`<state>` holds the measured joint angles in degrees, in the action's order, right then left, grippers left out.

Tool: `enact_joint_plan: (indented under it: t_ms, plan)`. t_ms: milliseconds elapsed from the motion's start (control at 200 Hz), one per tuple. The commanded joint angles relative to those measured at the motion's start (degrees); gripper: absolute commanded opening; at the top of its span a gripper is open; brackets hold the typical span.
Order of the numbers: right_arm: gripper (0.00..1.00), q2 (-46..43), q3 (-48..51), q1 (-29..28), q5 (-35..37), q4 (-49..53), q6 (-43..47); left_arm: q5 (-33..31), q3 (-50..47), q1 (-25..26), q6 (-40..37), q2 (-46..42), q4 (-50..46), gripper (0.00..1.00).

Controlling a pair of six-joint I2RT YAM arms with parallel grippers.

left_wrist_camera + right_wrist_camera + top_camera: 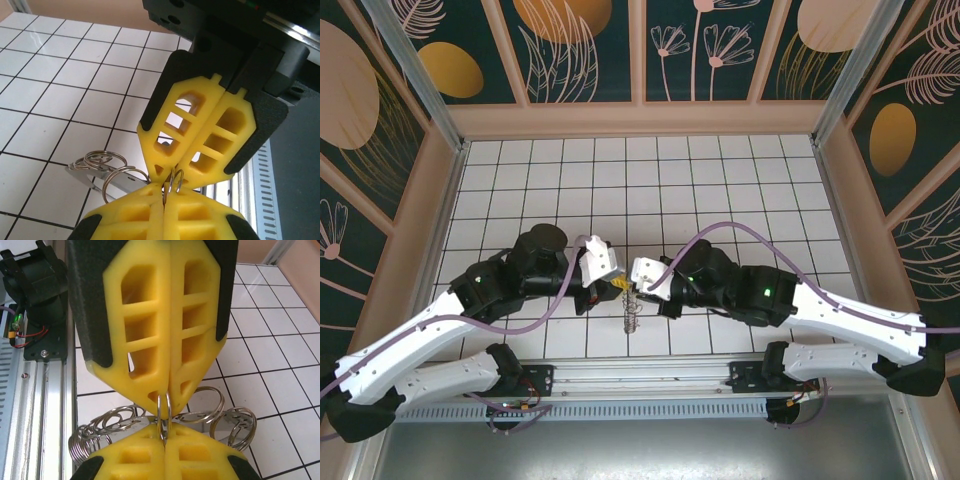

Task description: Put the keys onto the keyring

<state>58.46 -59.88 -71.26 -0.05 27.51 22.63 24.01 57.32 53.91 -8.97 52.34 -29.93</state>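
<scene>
Looking at the white tiled table: both arms reach in from the near edge and meet just beyond the mounting rail, roughly mid-width. The left arm comes in from the left and the right arm from the right, wrists angled toward each other.

The left gripper and right gripper sit tip to tip, nearly touching. Each has its yellow fingers pressed together and clamped on the keyring, a string of silvery split rings. From above it trails from the fingertips toward the rail. Can't tell if the loose end rests on the tiles.

One split ring stands upright and edge-on, pinched by both claws at once: lower part in one pair of tips, upper part in the opposing pair.

In the right wrist view the other rings fan out behind the pinch, with tight overlapping coils on the left and larger loops on the right.

In the left wrist view a flat silvery tab lies under a couple of rings, left of the pinch. Can't tell what it is.
</scene>
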Motion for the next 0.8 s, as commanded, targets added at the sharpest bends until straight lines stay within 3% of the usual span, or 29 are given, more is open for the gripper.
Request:
enact_joint_plan:
  t_ms: [0, 450, 515, 681, 796]
  plan:
    - [0.0, -2.07, -0.65, 0.07, 1.39, -4.12, 0.24, 6.19, -0.97, 0.91, 1.72, -3.21, 7.3, 0.0]
    - [0.0, -10.15, 6.06, 0.08, -4.98, -14.24, -2.59, 9.52, -19.68, 0.86, 18.34, -15.39, 45.29, 0.0]
    - [0.0, -10.45, 6.47, 0.14, -5.3, -14.99, -2.85, 9.31, -20.67, 0.93, 19.31, -16.22, 47.44, 0.0]
    - [0.16, -10.42, 6.07, 0.14, -4.96, -15.03, -3.34, 8.33, -20.94, 0.88, 19.09, -17.1, 46.56, 0.0]
    - [0.2, -10.62, 5.66, 0.11, -4.6, -15.26, -3.25, 7.68, -20.41, 0.92, 18.0, -17.13, 44.25, 0.0]
